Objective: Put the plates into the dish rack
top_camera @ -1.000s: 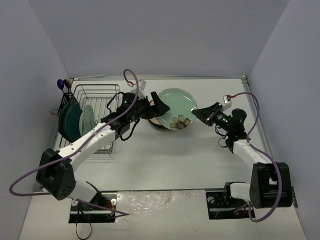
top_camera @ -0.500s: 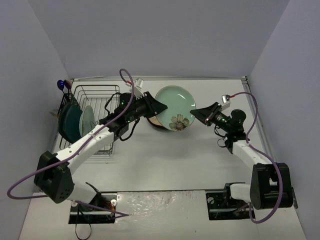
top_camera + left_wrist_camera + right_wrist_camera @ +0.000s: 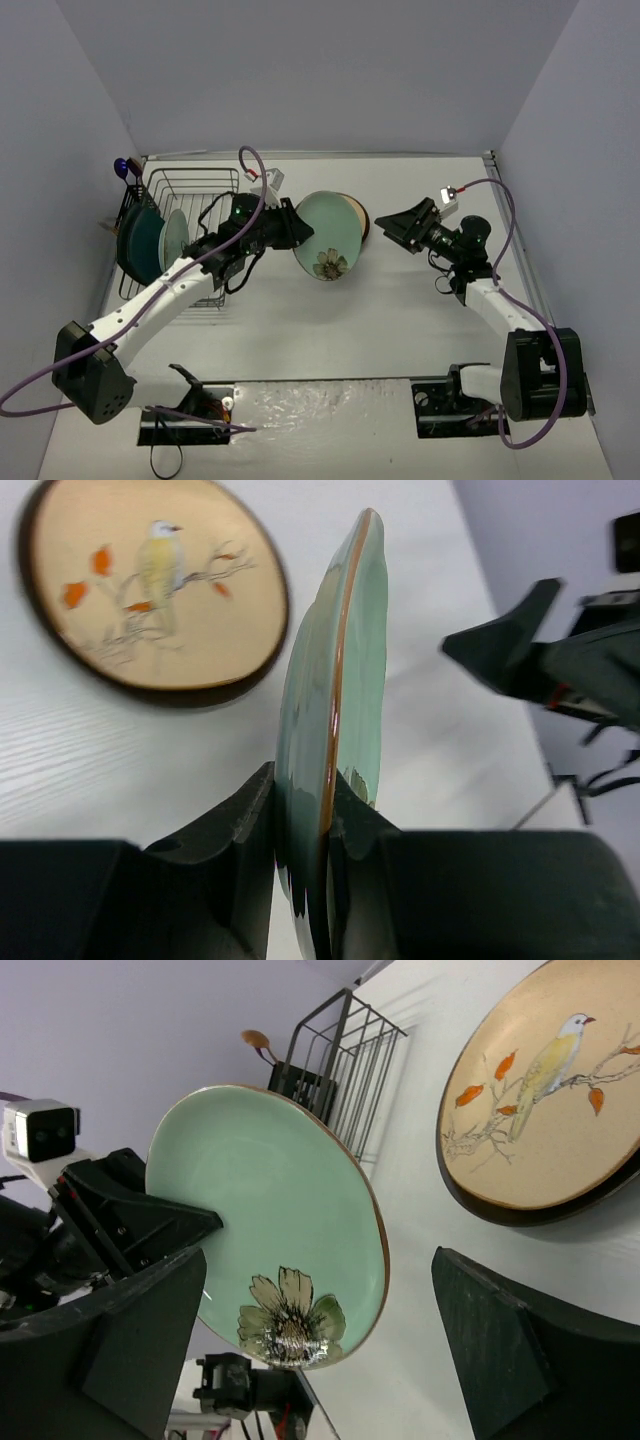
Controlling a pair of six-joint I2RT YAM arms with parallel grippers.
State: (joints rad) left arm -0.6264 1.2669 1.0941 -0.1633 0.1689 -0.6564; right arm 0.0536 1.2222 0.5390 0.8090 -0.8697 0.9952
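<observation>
The pale mint plate (image 3: 325, 235), painted with a flower near its rim, is clamped at its edge between the fingers of the left gripper (image 3: 305, 790). It is held off the table (image 3: 350, 320), tipped up nearly on edge, with its glazed face turned towards the right arm. The right gripper (image 3: 395, 230) is seen released, its jaws spread wide and nothing between them. It is set near the plate's right side but apart from it. The brown-rimmed plate (image 3: 150, 580), decorated with a bird on a branch, is laid flat on the table just behind the raised plate. The dish rack (image 3: 190, 190) is placed at the table's far left. Dark teal plates (image 3: 140, 245) are stood upright between its tines at the left end, with a paler plate (image 3: 175, 240) just beside them.
</observation>
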